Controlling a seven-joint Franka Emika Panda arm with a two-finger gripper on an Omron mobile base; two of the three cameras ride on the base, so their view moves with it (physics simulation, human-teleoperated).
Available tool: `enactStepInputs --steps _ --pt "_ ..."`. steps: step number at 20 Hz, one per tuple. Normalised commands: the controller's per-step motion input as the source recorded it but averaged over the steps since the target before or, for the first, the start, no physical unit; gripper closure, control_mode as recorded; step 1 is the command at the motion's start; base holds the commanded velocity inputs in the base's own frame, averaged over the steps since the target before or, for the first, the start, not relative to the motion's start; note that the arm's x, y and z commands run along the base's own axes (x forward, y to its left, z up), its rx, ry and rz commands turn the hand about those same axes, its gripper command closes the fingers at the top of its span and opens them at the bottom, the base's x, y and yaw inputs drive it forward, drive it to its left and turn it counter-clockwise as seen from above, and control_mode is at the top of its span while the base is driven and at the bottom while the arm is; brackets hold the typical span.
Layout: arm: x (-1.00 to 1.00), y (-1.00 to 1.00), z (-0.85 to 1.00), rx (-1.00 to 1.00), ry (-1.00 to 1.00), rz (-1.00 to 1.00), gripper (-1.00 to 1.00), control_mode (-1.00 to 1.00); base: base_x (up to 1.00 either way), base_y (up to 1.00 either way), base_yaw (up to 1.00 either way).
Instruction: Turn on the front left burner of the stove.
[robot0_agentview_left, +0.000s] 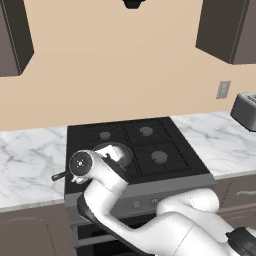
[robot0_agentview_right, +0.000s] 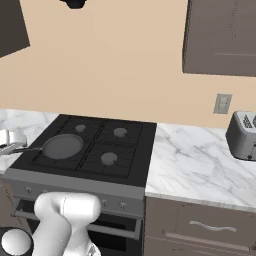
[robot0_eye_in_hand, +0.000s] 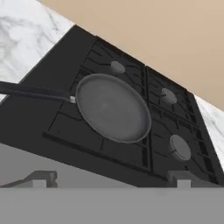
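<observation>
I see the marble counter (robot0_agentview_right: 200, 165) with the black stove (robot0_agentview_right: 145, 150) set in it, no readable writing or brand anywhere. My arm (robot0_agentview_left: 107, 187) stands in front of the stove's knob panel (robot0_agentview_right: 120, 202). A grey pan (robot0_eye_in_hand: 113, 107) sits on the front left burner (robot0_eye_in_hand: 72, 127), handle out toward the left counter. Toaster (robot0_agentview_right: 242, 135) on the right counter, wall outlet (robot0_agentview_right: 222, 103) above. Tool (robot0_eye_in_hand: 111, 180) tips sit low in the hand view, well apart, holding nothing, above the stove's front edge.
</observation>
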Motion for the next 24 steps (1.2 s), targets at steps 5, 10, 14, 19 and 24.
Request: enactStepInputs --steps 5,10,14,19,24 --pt "-0.03 0.39 -0.60 0.00 -0.27 0.01 -1.00 -1.00 0.00 0.00 0.00" --pt "-0.10 0.24 -0.52 0.00 -0.06 0.01 -1.00 -1.00 0.00 0.00 0.00" --pt "-0.03 0.13 -0.57 0.03 -0.03 0.00 -1.00 -1.00 0.00 0.00 0.00" --pt "-0.12 0.06 -0.61 0.09 -0.08 0.00 -1.00 -1.00 0.00 0.00 0.00" --pt "-0.10 0.01 -0.83 0.01 -0.02 0.00 -1.00 -1.00 0.00 0.00 0.00"
